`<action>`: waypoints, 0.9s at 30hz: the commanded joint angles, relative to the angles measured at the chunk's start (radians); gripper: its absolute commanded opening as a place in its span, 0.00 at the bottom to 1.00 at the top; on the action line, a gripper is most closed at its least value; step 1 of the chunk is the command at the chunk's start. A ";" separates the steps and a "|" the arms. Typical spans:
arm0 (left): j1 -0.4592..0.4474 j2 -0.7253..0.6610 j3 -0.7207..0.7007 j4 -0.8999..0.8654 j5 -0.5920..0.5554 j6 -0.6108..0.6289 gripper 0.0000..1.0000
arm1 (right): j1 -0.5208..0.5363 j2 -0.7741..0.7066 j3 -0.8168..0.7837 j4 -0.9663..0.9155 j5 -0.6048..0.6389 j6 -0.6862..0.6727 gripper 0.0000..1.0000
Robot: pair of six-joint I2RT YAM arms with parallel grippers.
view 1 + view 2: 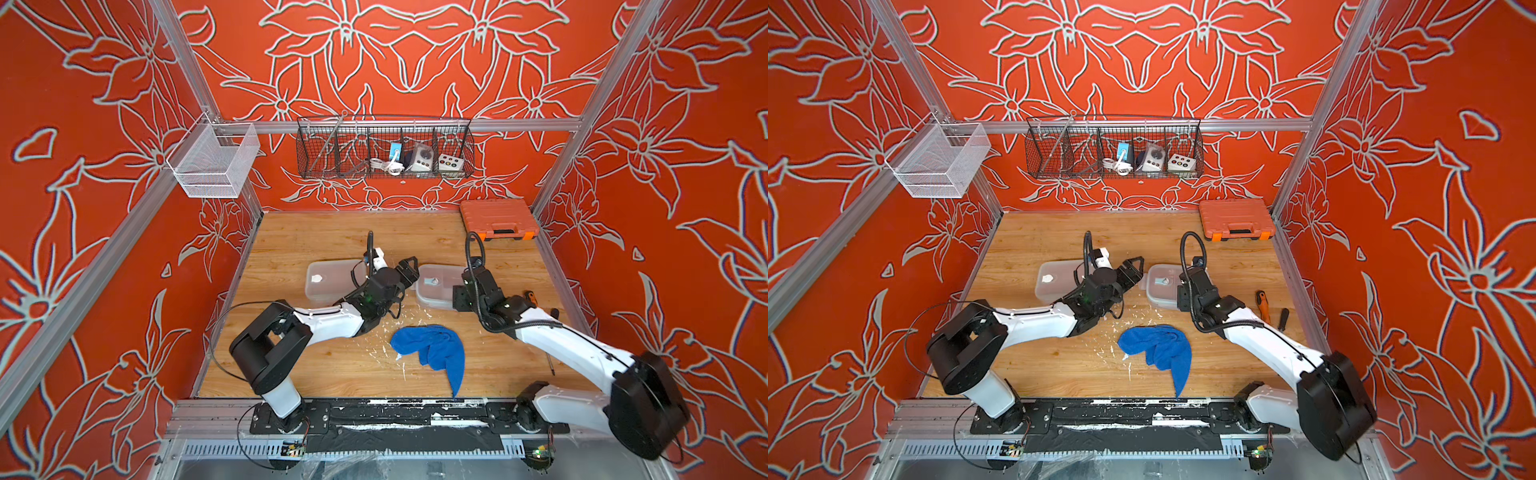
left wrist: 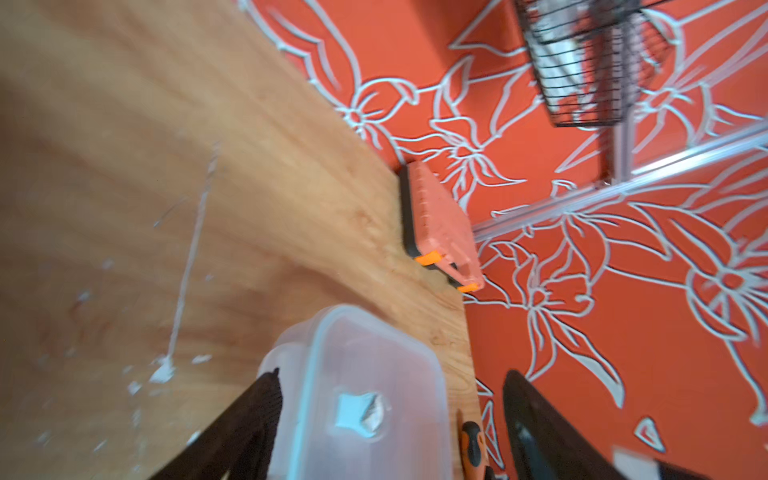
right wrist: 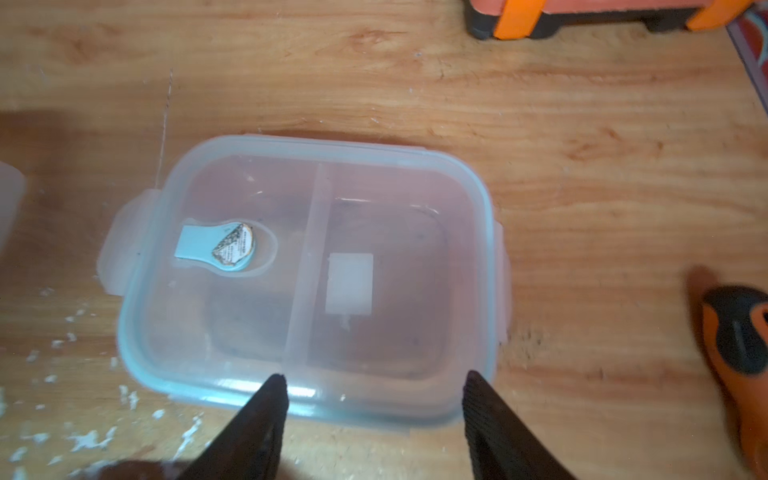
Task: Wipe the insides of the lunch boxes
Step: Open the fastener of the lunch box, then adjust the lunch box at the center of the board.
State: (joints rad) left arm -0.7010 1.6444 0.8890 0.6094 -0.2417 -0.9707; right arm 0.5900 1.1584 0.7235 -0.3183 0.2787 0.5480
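Observation:
Two translucent lunch boxes stand lidded on the wooden table in both top views: one on the left [image 1: 328, 280] and a divided one on the right [image 1: 436, 286]. My left gripper [image 1: 415, 272] is open, its tips at the left end of the right lunch box [image 2: 365, 395], which shows between its fingers [image 2: 266, 399] in the left wrist view. My right gripper [image 3: 374, 376] is open just above the near rim of the divided lunch box [image 3: 307, 270]. In the top views the wrist hides its fingers. A blue cloth [image 1: 432, 353] lies crumpled in front of the boxes, held by neither gripper.
An orange tool case [image 1: 498, 218] sits at the back right corner. Two screwdrivers [image 1: 1262, 303] lie right of the divided box. White crumbs [image 1: 386, 328] are scattered between the boxes and the cloth. Wire baskets [image 1: 384, 149] hang on the back wall.

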 commanded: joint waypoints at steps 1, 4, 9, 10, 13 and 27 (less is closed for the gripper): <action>0.072 0.050 0.148 -0.180 0.241 0.251 0.83 | -0.002 -0.116 -0.050 -0.169 -0.021 0.175 0.71; 0.077 0.128 0.286 -0.343 0.310 0.434 0.83 | -0.013 -0.216 -0.109 -0.177 -0.058 0.236 0.72; 0.077 0.247 0.423 -0.413 0.405 0.611 0.83 | -0.083 -0.175 -0.152 -0.123 -0.158 0.262 0.74; 0.077 0.282 0.460 -0.439 0.428 0.646 0.83 | -0.096 -0.160 -0.158 -0.098 -0.178 0.272 0.74; 0.075 0.371 0.569 -0.566 0.434 0.750 0.82 | -0.104 -0.128 -0.159 -0.042 -0.178 0.274 0.75; 0.075 0.428 0.520 -0.538 0.435 0.822 0.77 | -0.139 0.134 -0.027 0.084 -0.244 0.188 0.65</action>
State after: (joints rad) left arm -0.6254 2.0720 1.4433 0.0563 0.1650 -0.1783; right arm 0.4625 1.2495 0.6407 -0.2756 0.0418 0.7628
